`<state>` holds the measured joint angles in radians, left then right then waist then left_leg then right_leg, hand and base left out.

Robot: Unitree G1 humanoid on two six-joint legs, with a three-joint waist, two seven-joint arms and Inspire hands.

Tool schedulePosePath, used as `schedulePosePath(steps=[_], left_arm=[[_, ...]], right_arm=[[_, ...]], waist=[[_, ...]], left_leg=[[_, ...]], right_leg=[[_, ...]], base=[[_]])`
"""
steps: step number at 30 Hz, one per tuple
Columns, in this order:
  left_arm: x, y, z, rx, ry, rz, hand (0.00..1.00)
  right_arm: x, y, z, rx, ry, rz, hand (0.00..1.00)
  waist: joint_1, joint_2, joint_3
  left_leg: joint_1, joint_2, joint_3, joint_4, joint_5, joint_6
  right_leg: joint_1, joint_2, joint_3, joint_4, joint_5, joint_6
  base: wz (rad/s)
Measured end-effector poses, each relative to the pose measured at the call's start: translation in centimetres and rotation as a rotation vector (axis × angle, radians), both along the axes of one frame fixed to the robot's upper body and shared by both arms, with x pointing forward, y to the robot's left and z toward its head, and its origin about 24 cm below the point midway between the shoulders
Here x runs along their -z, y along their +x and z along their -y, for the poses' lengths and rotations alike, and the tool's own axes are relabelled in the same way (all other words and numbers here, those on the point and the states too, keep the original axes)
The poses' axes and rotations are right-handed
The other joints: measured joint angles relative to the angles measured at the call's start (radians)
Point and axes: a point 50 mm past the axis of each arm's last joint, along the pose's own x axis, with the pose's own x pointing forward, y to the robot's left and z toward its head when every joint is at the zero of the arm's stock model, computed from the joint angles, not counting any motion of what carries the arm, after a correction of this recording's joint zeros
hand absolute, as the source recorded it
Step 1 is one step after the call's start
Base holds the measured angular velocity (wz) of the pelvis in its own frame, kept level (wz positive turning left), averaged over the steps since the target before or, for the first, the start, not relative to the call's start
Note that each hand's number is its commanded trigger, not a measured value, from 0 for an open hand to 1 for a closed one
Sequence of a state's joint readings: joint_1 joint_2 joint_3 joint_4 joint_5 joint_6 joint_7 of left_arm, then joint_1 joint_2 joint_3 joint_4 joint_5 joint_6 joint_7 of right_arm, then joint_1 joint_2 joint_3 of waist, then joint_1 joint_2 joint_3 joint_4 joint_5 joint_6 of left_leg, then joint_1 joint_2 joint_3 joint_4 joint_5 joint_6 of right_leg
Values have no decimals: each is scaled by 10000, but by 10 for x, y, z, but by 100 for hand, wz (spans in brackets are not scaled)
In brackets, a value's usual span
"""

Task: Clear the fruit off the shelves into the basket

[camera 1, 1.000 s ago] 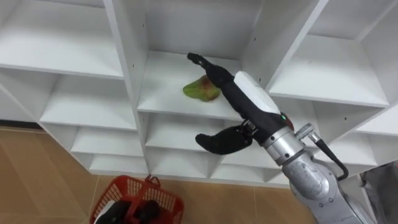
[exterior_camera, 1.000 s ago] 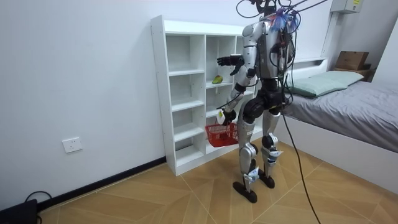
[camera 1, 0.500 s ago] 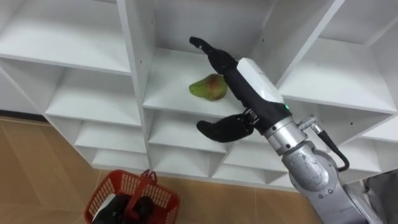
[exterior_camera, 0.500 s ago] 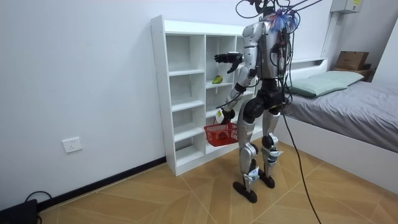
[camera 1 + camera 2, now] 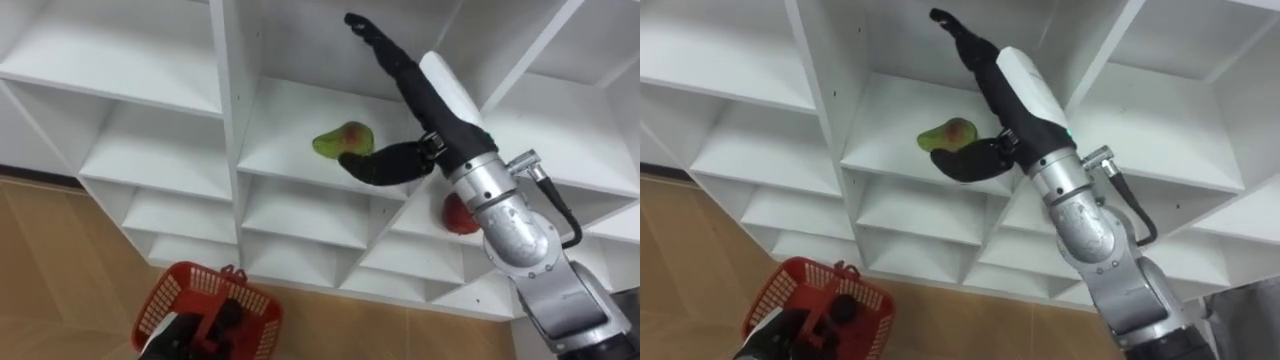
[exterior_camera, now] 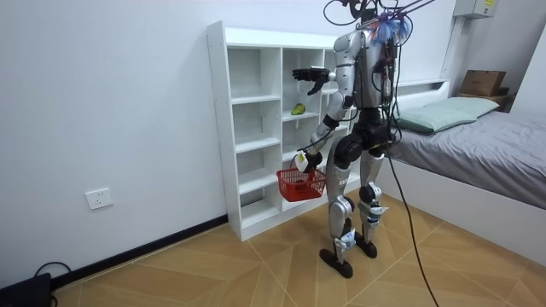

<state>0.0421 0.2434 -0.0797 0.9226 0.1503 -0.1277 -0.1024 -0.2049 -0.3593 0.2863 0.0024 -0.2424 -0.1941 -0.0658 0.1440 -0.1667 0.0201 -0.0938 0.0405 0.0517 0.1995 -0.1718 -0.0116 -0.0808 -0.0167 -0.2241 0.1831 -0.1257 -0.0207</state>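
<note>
A green pear with a red blush [image 5: 341, 140] lies on a shelf in the middle column of the white closet [image 5: 232, 150]. My right hand [image 5: 432, 92] is open inside that compartment. Its straight fingers [image 5: 372, 30] point up toward the back wall above the pear, and its thumb [image 5: 384, 164] sits just right of the pear, close to it. A red fruit [image 5: 457, 215] lies one shelf lower to the right, partly behind my forearm. Low on the left, my left hand [image 5: 214, 326] is shut on the handle of a red basket [image 5: 178, 295]. In the room view I stand facing the closet [image 6: 256, 128].
Upright white dividers [image 5: 500, 70] bound the compartment on both sides, and there is open space above my fingers. Wooden floor [image 5: 60, 260] lies below the closet. A bed [image 6: 478, 145] stands at the room view's right, behind me.
My right hand has risen and reached deeper into the compartment, bringing its thumb beside the pear. The basket has stayed at about the same height. The head camera has shifted, and the red fruit now shows.
</note>
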Motion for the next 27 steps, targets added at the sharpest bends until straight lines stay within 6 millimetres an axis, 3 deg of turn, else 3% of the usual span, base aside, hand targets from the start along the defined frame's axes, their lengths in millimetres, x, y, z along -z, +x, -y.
schedulePosePath(steps=[8, 14, 22, 27], left_arm=[[3, -7, -3, -17, 192, -389, 100], [4, -11, -7, -157, 287, -630, 100], [2, -8, -9, -202, 343, -538, 100], [1, -6, -12, -271, 399, -458, 100]], right_arm=[[5, 15, 7, 310, 169, -463, 0], [8, 22, 11, 531, 379, -788, 0], [12, 31, 16, 861, 317, -1049, 0], [14, 34, 19, 1007, 305, -1145, 0]], waist=[[-25, -185, -85], [5, -196, -83], [17, -237, -73], [37, -309, -33]], left_leg=[[-14, -24, -223, 36, 3, 1], [-95, -68, -321, 62, 18, 24], [-167, -176, -412, 68, 55, 90], [-191, -177, -495, 78, 55, 89]], right_leg=[[118, -28, -264, 0, 0, 0], [101, -103, -523, 5, -1, 3], [82, -193, -550, 4, -2, 5], [91, -193, -655, 7, -2, 5]], base=[[9], [7], [4], [5]])
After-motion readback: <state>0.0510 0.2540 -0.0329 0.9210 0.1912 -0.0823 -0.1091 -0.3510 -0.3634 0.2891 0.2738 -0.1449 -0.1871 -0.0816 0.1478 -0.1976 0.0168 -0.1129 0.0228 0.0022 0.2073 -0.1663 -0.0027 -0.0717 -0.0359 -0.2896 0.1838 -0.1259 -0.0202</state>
